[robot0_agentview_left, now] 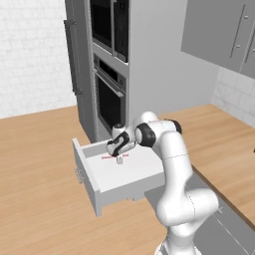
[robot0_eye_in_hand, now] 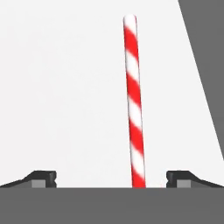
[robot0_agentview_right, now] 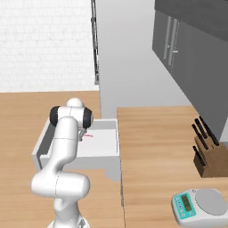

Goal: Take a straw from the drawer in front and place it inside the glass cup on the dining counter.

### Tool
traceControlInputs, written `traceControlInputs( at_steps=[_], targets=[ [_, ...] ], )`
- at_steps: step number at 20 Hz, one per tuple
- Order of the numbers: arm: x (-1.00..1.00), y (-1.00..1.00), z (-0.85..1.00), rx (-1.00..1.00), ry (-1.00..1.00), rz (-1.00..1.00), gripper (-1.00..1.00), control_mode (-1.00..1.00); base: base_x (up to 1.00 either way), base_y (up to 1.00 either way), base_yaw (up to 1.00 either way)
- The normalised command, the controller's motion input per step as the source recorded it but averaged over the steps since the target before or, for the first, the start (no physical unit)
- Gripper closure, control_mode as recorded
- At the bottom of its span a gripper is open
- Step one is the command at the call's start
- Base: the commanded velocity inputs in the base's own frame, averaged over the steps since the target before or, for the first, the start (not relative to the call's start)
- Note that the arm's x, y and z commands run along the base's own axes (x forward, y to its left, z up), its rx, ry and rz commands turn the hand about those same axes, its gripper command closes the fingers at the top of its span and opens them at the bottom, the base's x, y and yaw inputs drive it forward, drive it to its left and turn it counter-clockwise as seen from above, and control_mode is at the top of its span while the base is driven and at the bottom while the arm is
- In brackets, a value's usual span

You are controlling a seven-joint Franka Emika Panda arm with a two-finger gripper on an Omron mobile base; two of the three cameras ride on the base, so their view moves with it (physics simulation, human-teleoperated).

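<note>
Drawer pulled out; straw lies flat on its white floor, directly beneath the gripper, between its spread, empty fingertips. Grasp, lift and delivery to the cup remain outstanding

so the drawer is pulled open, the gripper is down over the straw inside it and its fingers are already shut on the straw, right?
Not quite. The drawer is open and the gripper is down over the straw, but the fingers are not shut on it. The hand view shows them spread wide, the straw lying between them untouched.
</note>
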Motion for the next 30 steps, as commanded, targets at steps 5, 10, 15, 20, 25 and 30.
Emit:
traceControlInputs(
  at_steps=[5,10,15,20,25,30],
  targets=[
    [0.0,0.14,-0.59,0.0,0.01,0.08,1.0,-1.0,0.0,0.0,0.0],
    [0.06,0.17,-0.61,-0.02,0.09,0.04,1.0,-1.0,0.0,0.0,0.0],
    [-0.01,0.03,-0.25,-0.03,0.08,0.0,1.0,-1.0,0.0,0.0,0.0],
    [-0.17,0.07,-0.08,0.0,0.01,0.0,1.0,-1.0,0.0,0.0,0.0],
    [-0.25,0.15,0.06,-0.01,-0.01,0.0,1.0,-1.0,0.0,0.0,0.0],
    [-0.27,0.17,0.63,-0.11,-0.13,0.0,1.0,-1.0,0.0,0.0,0.0]
  ],
)
